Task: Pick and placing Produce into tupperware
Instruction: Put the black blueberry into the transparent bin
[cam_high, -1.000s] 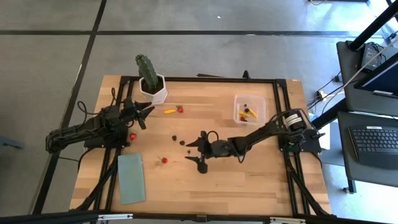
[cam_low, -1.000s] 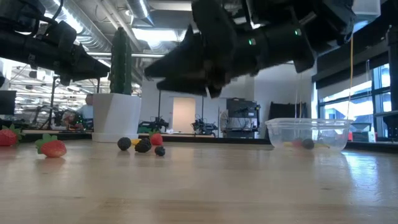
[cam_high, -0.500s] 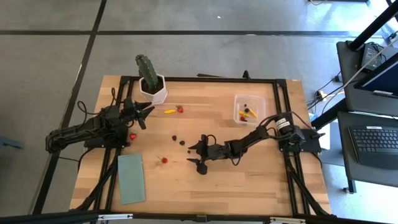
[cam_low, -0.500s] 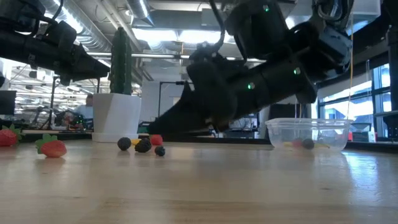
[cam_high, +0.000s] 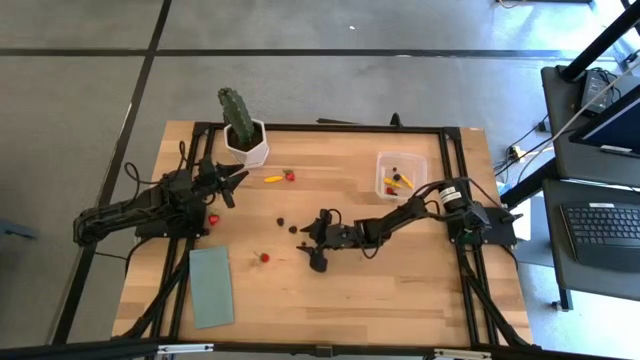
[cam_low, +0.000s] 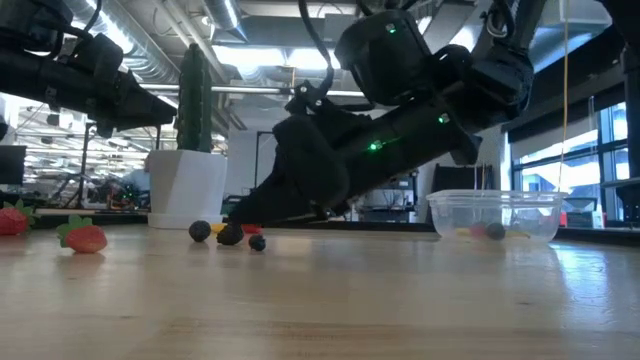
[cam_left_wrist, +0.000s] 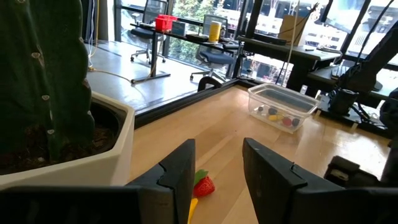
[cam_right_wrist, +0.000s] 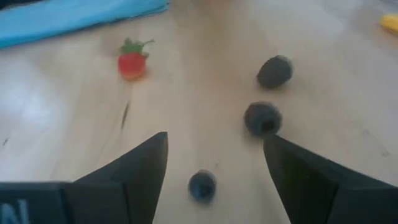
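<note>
A green cactus (cam_high: 234, 107) stands upright in a white hexagonal pot (cam_high: 247, 146) at the far left of the wooden table (cam_high: 350, 290). A flat green rectangular pad (cam_high: 211, 286) lies at the near left, by the table's edge. To the right, apart from the table, a dark desk holds a black keyboard (cam_high: 608, 224). The floor around is grey.

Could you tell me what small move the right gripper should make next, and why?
Probably ease down and close on the small dark round berry. The right gripper is open, low over the wooden table, with that berry lying between its fingers.
</note>
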